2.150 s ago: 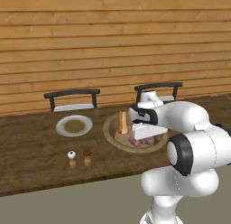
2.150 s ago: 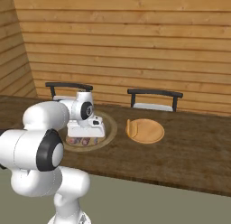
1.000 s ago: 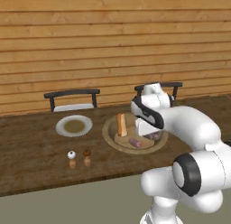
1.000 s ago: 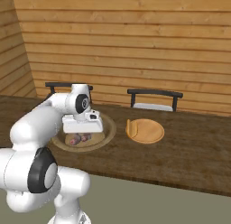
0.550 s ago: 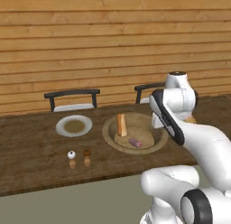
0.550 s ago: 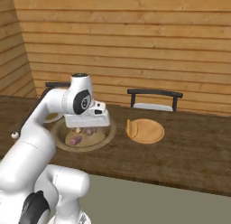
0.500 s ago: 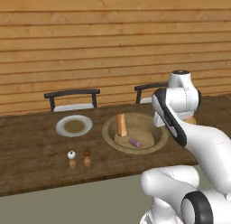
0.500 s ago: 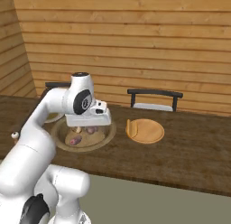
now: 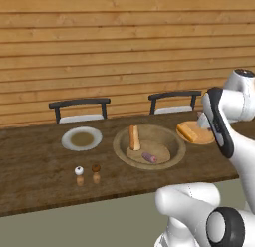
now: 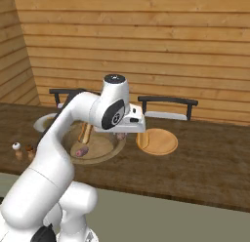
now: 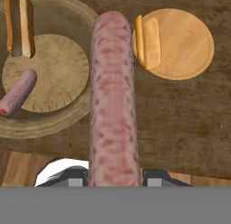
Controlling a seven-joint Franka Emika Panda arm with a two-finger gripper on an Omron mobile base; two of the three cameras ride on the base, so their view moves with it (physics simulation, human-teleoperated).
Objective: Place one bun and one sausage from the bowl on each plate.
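My gripper (image 11: pixel 113 177) is shut on a pink sausage (image 11: pixel 113 96), held above the table between the bowl and the tan wooden plate (image 11: pixel 185 47). A bun (image 11: pixel 148 41) lies on that plate's left side. The wide tan-olive bowl (image 9: pixel 172 141) holds an upright bun (image 9: pixel 133 137) and a second sausage (image 9: pixel 149 158); the hand view has them as the bun (image 11: pixel 20 24) and sausage (image 11: pixel 18 92). In the right base view the gripper (image 10: pixel 122 133) hangs over the bowl's right rim. A white-rimmed plate (image 9: pixel 67 140) lies to the left with no food on it.
Salt and pepper shakers (image 9: pixel 87 175) stand near the table's front edge, left of the bowl. Two dark chairs (image 9: pixel 79 109) are pushed in at the far side of the table, against a wooden plank wall.
The gripper has risen out of the bowl with the sausage and swung right toward the wooden plate. One sausage fewer lies in the bowl.
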